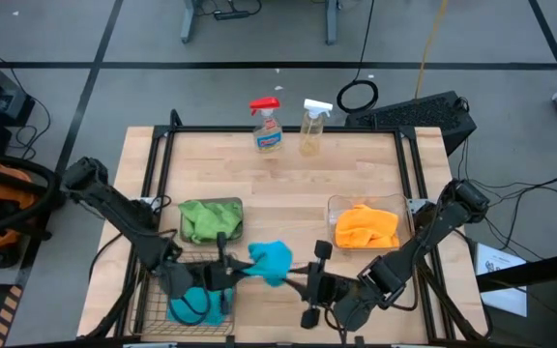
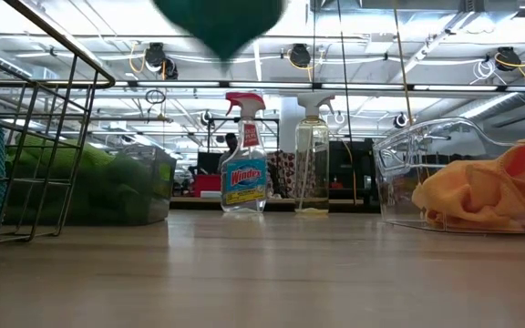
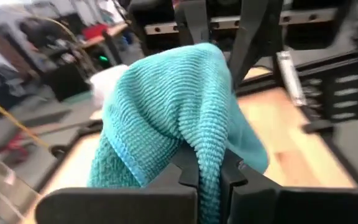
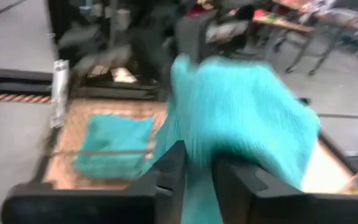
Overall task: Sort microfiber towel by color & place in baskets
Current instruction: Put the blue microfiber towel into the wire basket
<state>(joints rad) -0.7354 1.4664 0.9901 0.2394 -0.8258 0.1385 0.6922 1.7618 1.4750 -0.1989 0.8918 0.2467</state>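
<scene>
Left fingers [image 3: 210,177] pinch the teal towel [image 1: 271,261] tight in midair beside the wire basket [image 1: 153,302]; right fingers [image 4: 197,171] seem slightly parted around its other side; if they haven't fully released, pulling away could tug it loose onto the worktop [image 1: 288,188].

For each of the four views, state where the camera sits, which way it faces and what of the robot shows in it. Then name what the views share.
High: overhead, facing straight down; both arms, left gripper, right gripper.
Low: table height, facing level across; no arm visible, only the teal towel hanging above.
Left wrist: facing past its own fingers, shut on the towel.
Right wrist: facing past its own fingers around the towel, toward the wire basket.
Shared: the teal towel appears in all four.
</scene>
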